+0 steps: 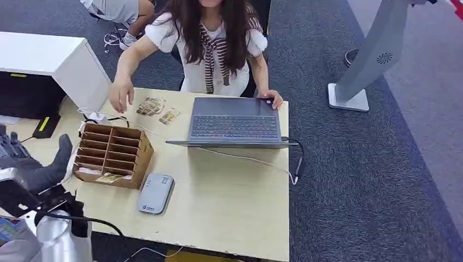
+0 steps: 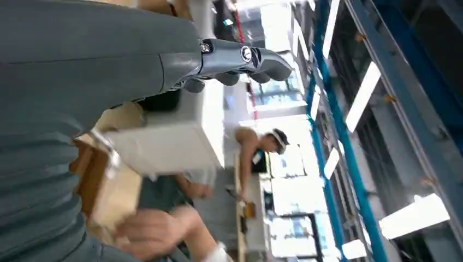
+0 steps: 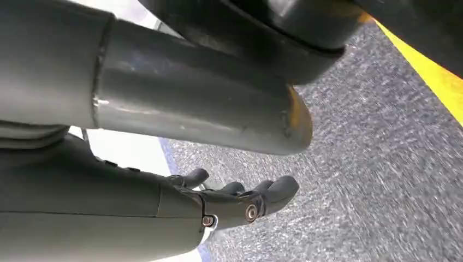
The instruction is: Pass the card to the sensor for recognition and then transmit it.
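Left robot hand (image 1: 30, 166) raised beside the cardboard organizer (image 1: 113, 155), fingers apart, holding nothing.
Right robot hand (image 3: 240, 199) hangs over carpet, fingers extended, empty. Card (image 1: 109, 178) lies flat in organizer's nearest slot, pale and printed, likely staged for pickup. Grey sensor (image 1: 155, 192) sits just right of organizer. Beyond it, a person's hand (image 1: 120, 94) hovers.

— Head view? High on the robot, looking down across the table (image 1: 229, 207) at a seated person (image 1: 215, 43).
— Wrist views? Close behind each hand; the left, turned, shares that person (image 2: 164, 229); the right faces carpet (image 3: 382, 164).
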You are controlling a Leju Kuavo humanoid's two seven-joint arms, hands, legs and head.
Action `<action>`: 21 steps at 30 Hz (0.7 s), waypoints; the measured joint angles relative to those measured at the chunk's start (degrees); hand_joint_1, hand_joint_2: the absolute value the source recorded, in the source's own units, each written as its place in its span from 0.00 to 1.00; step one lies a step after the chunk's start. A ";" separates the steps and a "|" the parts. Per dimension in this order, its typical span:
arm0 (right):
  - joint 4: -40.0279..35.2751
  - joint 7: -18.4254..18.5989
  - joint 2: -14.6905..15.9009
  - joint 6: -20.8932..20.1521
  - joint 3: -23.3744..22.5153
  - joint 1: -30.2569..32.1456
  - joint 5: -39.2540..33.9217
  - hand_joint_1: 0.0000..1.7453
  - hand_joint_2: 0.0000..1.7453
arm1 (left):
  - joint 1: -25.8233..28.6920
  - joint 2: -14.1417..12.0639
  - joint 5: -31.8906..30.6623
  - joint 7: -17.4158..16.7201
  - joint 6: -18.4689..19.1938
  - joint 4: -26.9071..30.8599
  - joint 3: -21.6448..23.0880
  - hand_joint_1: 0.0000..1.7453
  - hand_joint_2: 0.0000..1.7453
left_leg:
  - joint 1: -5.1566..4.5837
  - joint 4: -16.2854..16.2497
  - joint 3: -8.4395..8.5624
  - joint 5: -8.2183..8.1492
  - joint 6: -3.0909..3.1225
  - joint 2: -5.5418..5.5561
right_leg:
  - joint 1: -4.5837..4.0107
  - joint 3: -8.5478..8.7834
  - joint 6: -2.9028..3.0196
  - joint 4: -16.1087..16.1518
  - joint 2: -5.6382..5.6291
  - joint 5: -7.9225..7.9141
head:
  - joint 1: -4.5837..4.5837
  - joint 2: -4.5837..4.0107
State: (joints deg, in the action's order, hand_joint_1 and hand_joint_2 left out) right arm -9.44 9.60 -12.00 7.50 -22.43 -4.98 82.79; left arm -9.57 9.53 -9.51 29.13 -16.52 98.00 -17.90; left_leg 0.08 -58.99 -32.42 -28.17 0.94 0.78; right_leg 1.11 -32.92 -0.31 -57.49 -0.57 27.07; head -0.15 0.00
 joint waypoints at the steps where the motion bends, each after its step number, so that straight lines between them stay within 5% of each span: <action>1: 0.00 0.00 0.00 -0.02 0.00 0.01 0.02 0.00 0.00 | -0.38 -0.53 -0.13 -0.28 -0.31 0.31 2.28 0.00 1.00 | 0.00 0.00 0.01 0.00 0.00 -0.05 | 0.00 -0.01 0.00 0.00 -0.05 0.00 | 0.00 0.00; 7: 0.00 0.00 -0.02 -0.07 0.00 0.02 0.07 0.00 0.00 | -0.84 -2.45 0.17 -0.33 -1.12 1.49 9.83 0.00 1.00 | -0.03 0.00 -0.02 -0.01 -0.02 -0.07 | -0.04 -0.11 0.01 0.00 -0.07 0.01 | 0.00 0.00; 16: 0.00 0.00 -0.02 -0.07 0.00 0.04 0.07 0.00 0.00 | -0.85 -3.30 0.24 -0.33 -1.16 1.82 12.44 0.00 1.00 | -0.01 0.02 -0.04 -0.01 -0.03 -0.09 | -0.07 -0.14 0.02 0.00 -0.08 0.02 | 0.02 0.00; 21: 0.00 0.13 -0.02 0.11 0.02 0.05 0.09 0.00 0.00 | -2.37 -4.40 -6.99 -3.04 -0.97 1.53 14.84 0.00 1.00 | -0.01 0.01 -0.07 0.00 -0.02 -0.07 | -0.06 -0.18 0.02 0.00 -0.07 0.02 | 0.00 0.00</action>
State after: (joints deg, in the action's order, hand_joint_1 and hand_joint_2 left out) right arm -9.44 9.73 -12.02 7.61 -22.40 -4.93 82.88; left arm -11.94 5.13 -16.49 26.09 -17.49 99.54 -3.06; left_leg 0.07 -58.98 -32.49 -28.17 0.92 0.71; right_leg 1.05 -33.09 -0.29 -57.49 -0.64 27.09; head -0.15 0.00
